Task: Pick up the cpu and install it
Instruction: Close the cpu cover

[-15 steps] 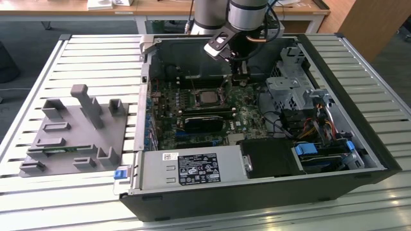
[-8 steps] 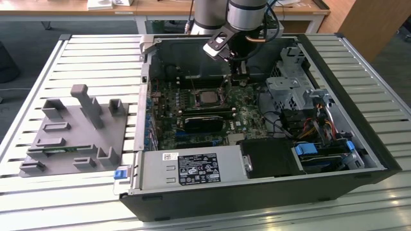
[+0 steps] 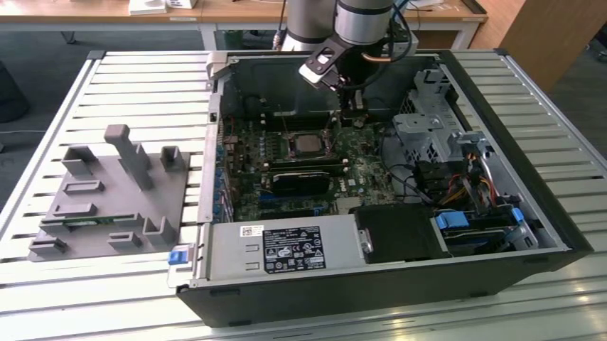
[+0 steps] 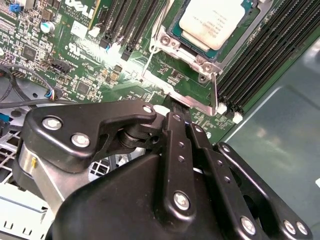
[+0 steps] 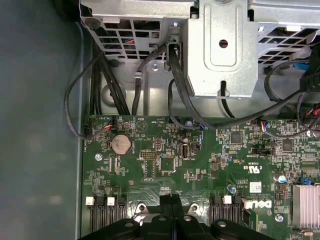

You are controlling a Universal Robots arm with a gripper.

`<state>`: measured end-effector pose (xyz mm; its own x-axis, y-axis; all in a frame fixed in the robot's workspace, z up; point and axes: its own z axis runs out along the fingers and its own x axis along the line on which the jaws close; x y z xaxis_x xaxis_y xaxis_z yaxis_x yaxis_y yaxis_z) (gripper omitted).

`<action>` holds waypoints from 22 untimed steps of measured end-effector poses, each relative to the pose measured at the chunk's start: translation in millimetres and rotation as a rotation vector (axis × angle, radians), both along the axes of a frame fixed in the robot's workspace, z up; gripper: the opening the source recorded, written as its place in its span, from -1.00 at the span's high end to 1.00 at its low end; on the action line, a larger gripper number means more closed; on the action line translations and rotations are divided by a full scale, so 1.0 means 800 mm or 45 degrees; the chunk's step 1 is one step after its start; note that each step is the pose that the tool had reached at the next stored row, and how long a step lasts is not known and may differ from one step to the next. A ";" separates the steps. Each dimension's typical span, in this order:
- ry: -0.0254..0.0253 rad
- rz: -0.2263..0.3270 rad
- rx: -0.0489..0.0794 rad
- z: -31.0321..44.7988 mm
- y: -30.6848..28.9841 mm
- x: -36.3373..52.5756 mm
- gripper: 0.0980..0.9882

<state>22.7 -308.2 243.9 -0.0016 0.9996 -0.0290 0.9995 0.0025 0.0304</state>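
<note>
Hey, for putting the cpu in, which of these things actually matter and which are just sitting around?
Part of the job:
cpu, lying in the motherboard socket
gripper, close beside that socket

Just lying about:
grey holder tray on the exterior view's left
green memory stick in it
power supply
coin battery

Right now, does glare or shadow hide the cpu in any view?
No. Exterior view: the cpu lies in the case's shaded interior yet is readable, while the slatted table is brightly lit. Second wrist view: the cpu looks pale, not washed out; a glare patch sits on the motherboard beside its socket.
</note>
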 end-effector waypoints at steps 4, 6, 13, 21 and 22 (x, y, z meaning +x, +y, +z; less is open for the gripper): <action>0.0001 0.000 0.000 0.0001 0.0000 -0.002 0.98; 0.0001 0.000 0.000 0.0001 0.0000 -0.003 0.98; 0.0001 0.000 0.000 0.0001 0.0000 -0.006 0.98; 0.0001 0.000 0.000 0.0000 0.0000 -0.009 0.98; 0.0001 0.000 0.000 0.0001 0.0000 -0.010 0.98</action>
